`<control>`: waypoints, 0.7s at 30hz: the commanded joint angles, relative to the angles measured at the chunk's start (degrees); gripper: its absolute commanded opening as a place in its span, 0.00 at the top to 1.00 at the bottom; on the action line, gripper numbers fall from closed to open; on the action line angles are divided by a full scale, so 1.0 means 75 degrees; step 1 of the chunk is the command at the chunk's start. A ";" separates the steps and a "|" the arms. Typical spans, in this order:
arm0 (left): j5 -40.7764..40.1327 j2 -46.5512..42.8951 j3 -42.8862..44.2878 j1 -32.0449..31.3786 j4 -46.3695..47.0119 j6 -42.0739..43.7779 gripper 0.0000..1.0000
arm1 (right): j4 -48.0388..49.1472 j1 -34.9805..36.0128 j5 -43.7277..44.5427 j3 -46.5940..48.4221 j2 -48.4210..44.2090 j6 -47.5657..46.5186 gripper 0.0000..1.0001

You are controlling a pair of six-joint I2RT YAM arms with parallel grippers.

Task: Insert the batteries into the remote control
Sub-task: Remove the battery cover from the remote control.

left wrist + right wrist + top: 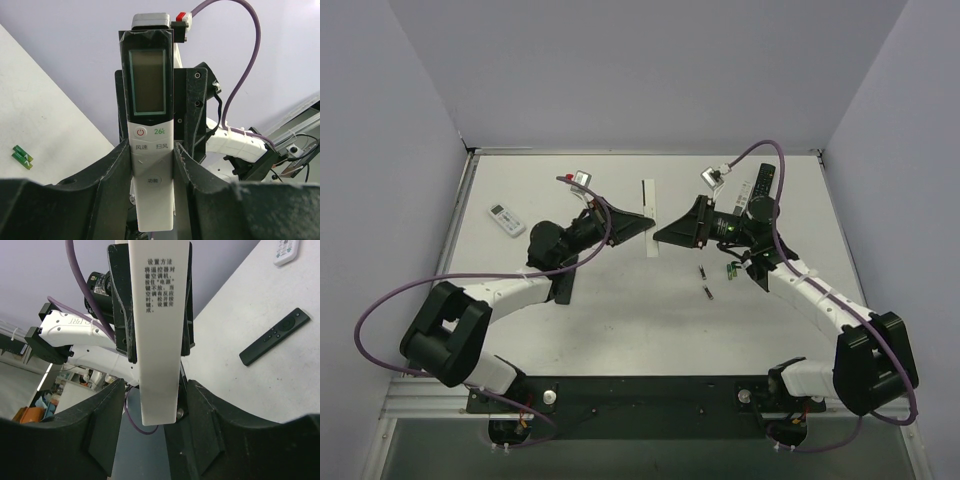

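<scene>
Left gripper (646, 222) pinches the white air-conditioner remote (649, 205), jaws narrowly parted around it; right gripper is closing on it from the opposite side. Batteries (708, 292) lie loose on the white surface (620, 325), right of centre.

Left fingers (111, 176) clamped, right fingers (106, 412) still closing, facing.

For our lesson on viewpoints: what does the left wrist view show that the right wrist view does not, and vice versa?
Only left wrist: the front of the long white remote control, with screen and buttons, and two green batteries on the white table. Only right wrist: that remote's back with printed text, a slim black remote and a small white remote. Both: the long remote clamped by the left gripper, the right gripper still open around it from the opposite side.
</scene>
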 commanded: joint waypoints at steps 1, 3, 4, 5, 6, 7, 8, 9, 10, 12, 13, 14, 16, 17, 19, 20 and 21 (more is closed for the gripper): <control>0.0247 -0.0320 0.0132 0.0064 0.0650 0.0041 1.00 | 0.1013 0.0210 -0.0235 0.0564 0.0202 -0.0043 0.56; 0.0259 -0.0296 0.0179 0.0076 0.0778 -0.0064 1.00 | 0.1095 0.0246 -0.0293 0.0647 0.0354 -0.0020 0.59; 0.0259 -0.0273 0.0202 0.0088 0.0826 -0.0088 1.00 | 0.1177 0.0292 -0.0316 0.0693 0.0401 0.0062 0.63; 0.0259 -0.0273 0.0214 0.0111 0.0861 -0.0135 1.00 | 0.1398 0.0293 -0.0351 0.0694 0.0448 0.0132 0.65; 0.0247 -0.0261 0.0238 0.0111 0.0896 -0.0158 1.00 | 0.1539 0.0316 -0.0375 0.0705 0.0530 0.0226 0.67; 0.0213 -0.0273 0.0261 0.0181 0.0908 -0.0170 1.00 | 0.1761 0.0328 -0.0433 0.0671 0.0565 0.0366 0.71; 0.0177 -0.0273 0.0261 0.0216 0.0989 -0.0217 1.00 | 0.1845 0.0340 -0.0469 0.0659 0.0601 0.0437 0.73; 0.0154 -0.0273 0.0250 0.0263 0.1048 -0.0252 1.00 | 0.1938 0.0351 -0.0504 0.0624 0.0624 0.0484 0.74; 0.0096 -0.0273 0.0273 0.0368 0.1095 -0.0287 1.00 | 0.1986 0.0375 -0.0574 0.0589 0.0636 0.0496 0.77; 0.0037 -0.0261 0.0296 0.0497 0.1282 -0.0358 1.00 | 0.1986 0.0433 -0.0656 0.0483 0.0659 0.0496 0.79; 0.0002 -0.0261 0.0308 0.0544 0.1318 -0.0358 1.00 | 0.1998 0.0468 -0.0703 0.0436 0.0636 0.0496 0.80; -0.0068 -0.0261 0.0366 0.0638 0.1376 -0.0335 1.00 | 0.1986 0.0492 -0.0784 0.0332 0.0624 0.0461 0.80; -0.0116 -0.0261 0.0437 0.0697 0.1423 -0.0299 1.00 | 0.1940 0.0597 -0.0867 0.0226 0.0589 0.0438 0.79; -0.0186 -0.0250 0.0518 0.0755 0.1458 -0.0253 1.00 | 0.1916 0.0609 -0.0937 0.0167 0.0578 0.0414 0.80; -0.0303 -0.0215 0.0577 0.0826 0.1540 -0.0275 1.00 | 0.1928 0.0679 -0.1008 -0.0020 0.0554 0.0402 0.79; -0.0408 -0.0191 0.0659 0.0884 0.1715 -0.0369 1.00 | 0.1904 0.0703 -0.1054 -0.0079 0.0519 0.0367 0.79; -0.0479 -0.0133 0.0694 0.0908 0.1821 -0.0416 1.00 | 0.1881 0.0726 -0.1090 -0.0184 0.0507 0.0309 0.78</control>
